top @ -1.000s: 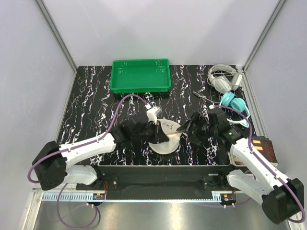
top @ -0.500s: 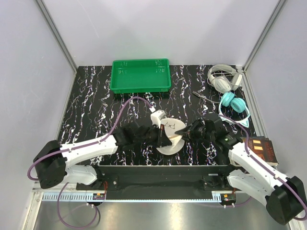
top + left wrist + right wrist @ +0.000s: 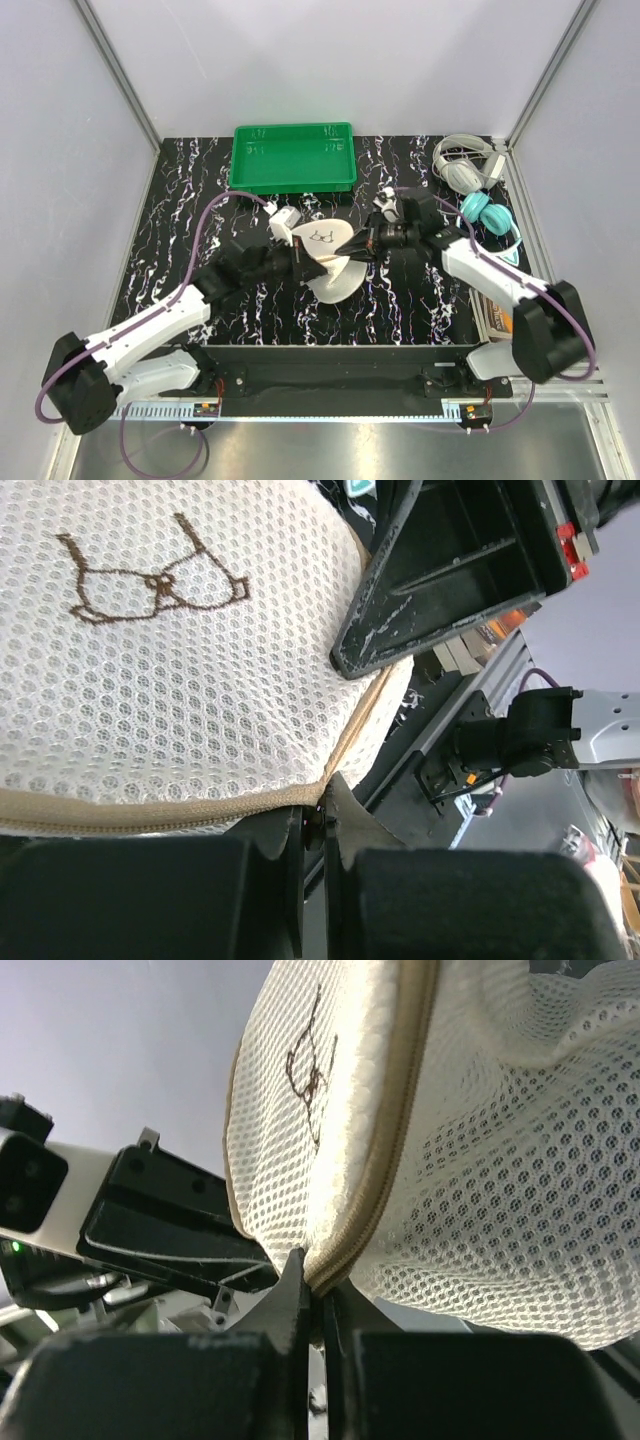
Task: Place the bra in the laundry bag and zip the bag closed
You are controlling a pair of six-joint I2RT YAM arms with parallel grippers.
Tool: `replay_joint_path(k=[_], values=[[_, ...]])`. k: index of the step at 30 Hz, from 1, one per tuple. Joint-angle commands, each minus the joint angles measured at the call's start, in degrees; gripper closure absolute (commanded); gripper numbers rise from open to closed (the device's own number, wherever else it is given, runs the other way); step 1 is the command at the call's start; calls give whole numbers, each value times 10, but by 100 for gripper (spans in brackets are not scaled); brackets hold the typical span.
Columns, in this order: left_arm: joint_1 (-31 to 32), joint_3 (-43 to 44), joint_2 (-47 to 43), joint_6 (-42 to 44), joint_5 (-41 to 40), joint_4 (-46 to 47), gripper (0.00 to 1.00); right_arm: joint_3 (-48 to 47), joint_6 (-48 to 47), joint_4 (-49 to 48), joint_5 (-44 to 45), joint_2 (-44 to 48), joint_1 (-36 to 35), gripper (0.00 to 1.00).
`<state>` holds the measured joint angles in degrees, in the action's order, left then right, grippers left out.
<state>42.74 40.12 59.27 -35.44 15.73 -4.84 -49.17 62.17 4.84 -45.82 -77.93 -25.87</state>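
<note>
I've got the bag (image 3: 331,279) mid-frame in the top view, held between both arms. My left gripper (image 3: 321,825) is pinched tight on its zipper rim, and my right gripper (image 3: 318,1302) is clamped on the rim right beside it. The mesh is slack.

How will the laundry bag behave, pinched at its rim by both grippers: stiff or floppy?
Probably floppy: the laundry bag mesh dents and folds near the right gripper. Likely light, since thin pinches from it and the left gripper hold it tilted. The zipper rim looks firmer, so it may hold a round outline.
</note>
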Motion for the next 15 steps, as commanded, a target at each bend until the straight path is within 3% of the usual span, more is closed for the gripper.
replay_joint_path(k=[1,5,8,12,15], values=[[-89,-35,-49,50,-70,-165,100,-44,-167,89,-46,-57,61,100],[-129,-44,-75,68,-57,-184,100,-52,-202,114,-69,-64,80,100],[-132,-48,-92,85,38,-146,100,-56,-216,130,-60,-60,80,99],[-131,-65,-97,52,84,-91,100,-77,-236,198,16,-39,78,39],[-127,-73,-92,18,89,-48,100,-45,-182,207,92,41,69,21]])
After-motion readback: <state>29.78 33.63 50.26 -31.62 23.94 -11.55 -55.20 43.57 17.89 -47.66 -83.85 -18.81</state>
